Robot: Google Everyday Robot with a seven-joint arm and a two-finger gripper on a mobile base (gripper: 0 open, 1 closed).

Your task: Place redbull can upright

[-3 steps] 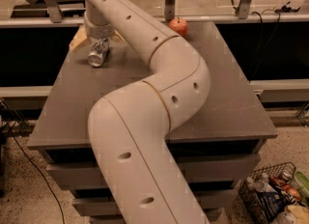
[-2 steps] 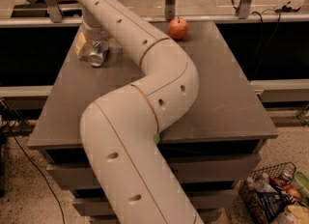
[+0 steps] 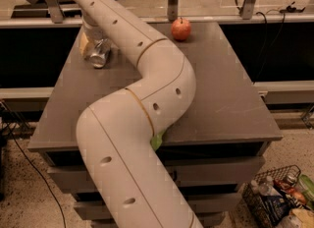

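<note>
From my seat, the arm [image 3: 147, 74] fills most of the view. It rises from below the near edge of the grey counter [image 3: 221, 84], bends right over the middle of the top, then sweeps back up toward the far left corner. The gripper [image 3: 93, 50] sits at the end of that reach, low over the counter just inside the far left corner, and much of it is hidden behind the wrist.

The redbull can [image 3: 100, 55] is right at the gripper in that same corner. It is silver and tilted rather than upright, with one round end turned toward me and down toward the counter surface. A tan part of the gripper shows against the can's left side. I cannot tell whether the pincer is clamped on the can or merely beside it, since the wrist covers the contact.

An apple [image 3: 181, 29] stands alone near the far edge, a little right of its middle and well apart from the can. A sliver of a green bag [image 3: 157, 141] pokes out from under the arm at the near edge. On the floor past the near right corner, a wire basket [image 3: 255, 207] holds bottles and packets.
</note>
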